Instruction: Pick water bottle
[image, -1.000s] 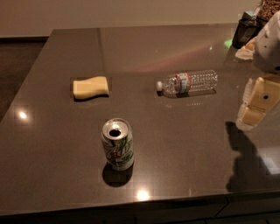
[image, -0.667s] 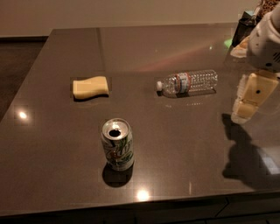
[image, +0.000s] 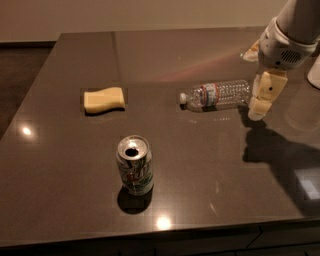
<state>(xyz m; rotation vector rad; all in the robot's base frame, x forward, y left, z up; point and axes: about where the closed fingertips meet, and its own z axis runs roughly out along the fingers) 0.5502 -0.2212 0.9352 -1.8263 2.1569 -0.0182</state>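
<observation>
Dark glossy table (image: 210, 195) fills most of frame. water bottle (image: 217, 95) lies on its side right of centre, white cap pointing left, base pointing right, label band near the cap end. gripper (image: 260, 102) hangs at the right side of frame, just beside the bottle's base end and well above the table; pale tan, under a white wrist housing that enters from the upper right corner. Contact with the bottle: probably a gap, but the angle is poor, can't confirm. Gripper state: fully open, and nothing is visibly held. Its shadow falls on the table below and to the right. Green-and-white soda can (image: 135, 166) stands upright at lower centre, top opened, well apart from the bottle. Yellow sponge (image: 103, 99) lies flat left of centre, roughly level with the bottle. Light glints sit at lower left and bottom centre of the tabletop.
</observation>
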